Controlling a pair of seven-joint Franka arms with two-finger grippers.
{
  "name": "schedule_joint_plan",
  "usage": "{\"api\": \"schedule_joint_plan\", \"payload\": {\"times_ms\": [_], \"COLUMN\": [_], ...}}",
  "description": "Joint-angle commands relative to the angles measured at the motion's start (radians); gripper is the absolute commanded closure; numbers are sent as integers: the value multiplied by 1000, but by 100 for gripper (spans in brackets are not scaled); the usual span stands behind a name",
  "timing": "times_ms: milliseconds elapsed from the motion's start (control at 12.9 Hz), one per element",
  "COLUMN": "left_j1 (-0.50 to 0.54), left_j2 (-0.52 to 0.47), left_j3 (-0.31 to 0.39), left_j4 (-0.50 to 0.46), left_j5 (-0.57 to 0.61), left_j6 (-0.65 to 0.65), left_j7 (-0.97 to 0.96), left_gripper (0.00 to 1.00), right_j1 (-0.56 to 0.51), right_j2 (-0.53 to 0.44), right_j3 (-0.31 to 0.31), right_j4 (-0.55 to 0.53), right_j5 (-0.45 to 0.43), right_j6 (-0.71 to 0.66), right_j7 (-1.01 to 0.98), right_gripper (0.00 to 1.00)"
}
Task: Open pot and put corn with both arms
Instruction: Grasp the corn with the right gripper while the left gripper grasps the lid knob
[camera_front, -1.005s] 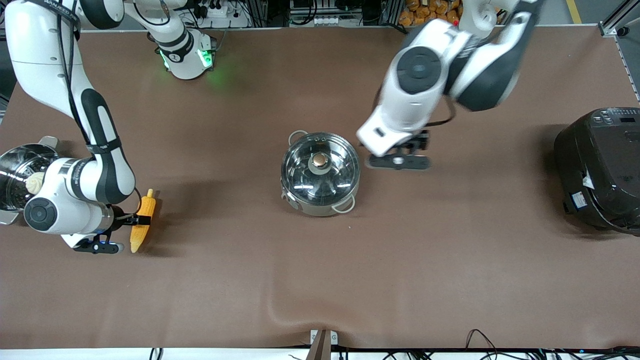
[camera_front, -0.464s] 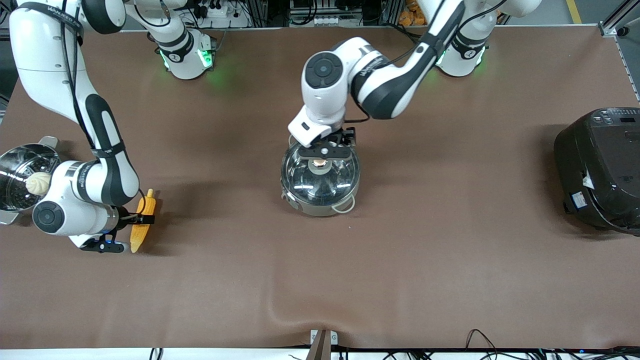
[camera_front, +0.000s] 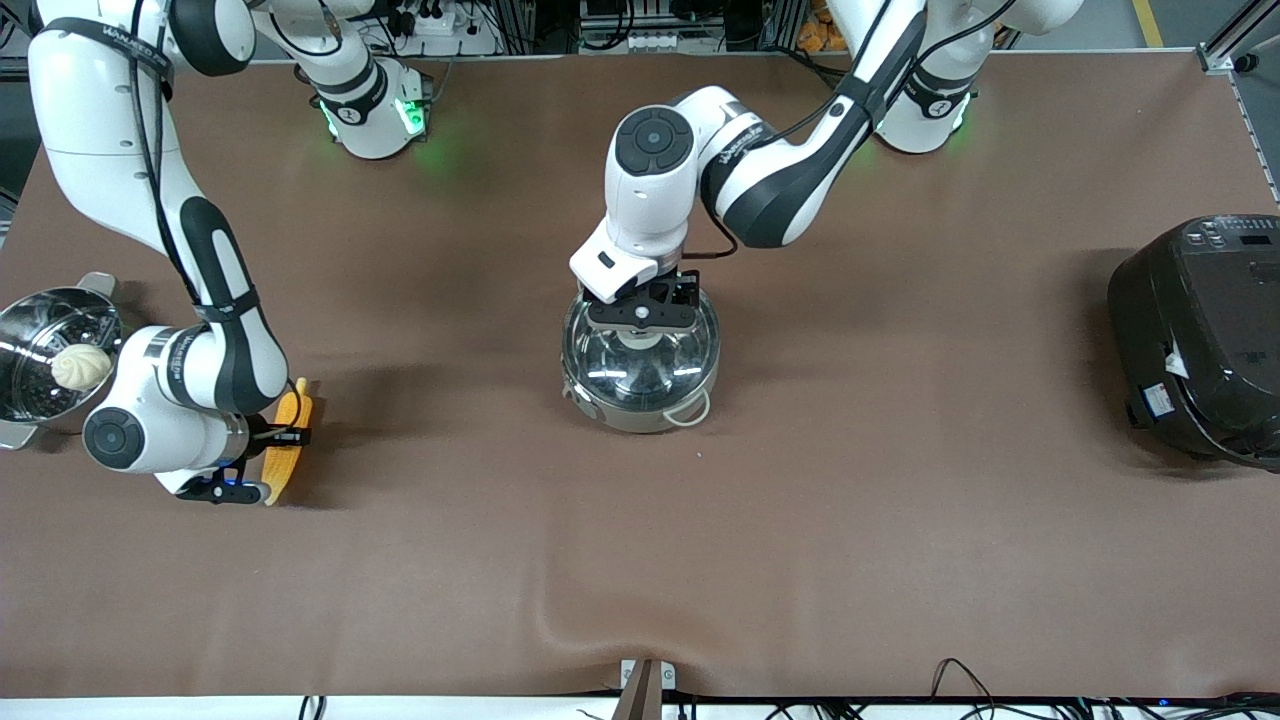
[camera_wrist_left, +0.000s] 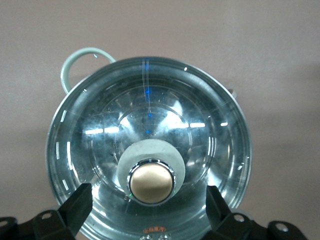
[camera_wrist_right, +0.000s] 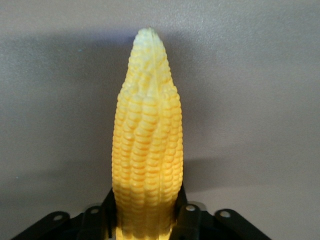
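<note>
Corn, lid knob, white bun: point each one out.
corn (camera_wrist_right: 146, 150), right wrist view, middle of the cob.
lid knob (camera_wrist_left: 151, 182), left wrist view, its round tan top.
white bun (camera_front: 82, 367), front view, its centre.

The corn (camera_wrist_right: 146, 145) is seen lengthwise on the brown table (camera_wrist_right: 260, 100), pale tip pointed away from the camera. Its thick end is clamped between the right gripper (camera_wrist_right: 145, 217) fingers (camera_wrist_right: 187, 215), pads pressed against both sides.

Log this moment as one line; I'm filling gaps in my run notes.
left gripper: open, over lid knob | right gripper: shut on corn | pot: lid on | corn: on table
</note>
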Motion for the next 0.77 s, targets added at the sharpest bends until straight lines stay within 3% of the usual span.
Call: {"api": "schedule_joint_plan", "payload": {"times_ms": [0, 155, 695], "left_j1": [-22, -39, -39], "left_j2": [55, 69, 88], "left_j3": [2, 3, 5], "left_j4": [35, 35, 49], "left_j5": [89, 101, 105], "left_j6": [10, 11, 11], "left_j7": [-6, -9, -15], "left_gripper": [0, 0, 0], "right_j1": [6, 32, 192], "right_j2": [-14, -23, -113], "right_j3": [6, 8, 9], "right_j4": [15, 62, 302], "right_j5": [19, 19, 16], "right_j6": [-4, -55, -328], "right_j7": [34, 148, 283], "right_gripper": [93, 100, 100]}}
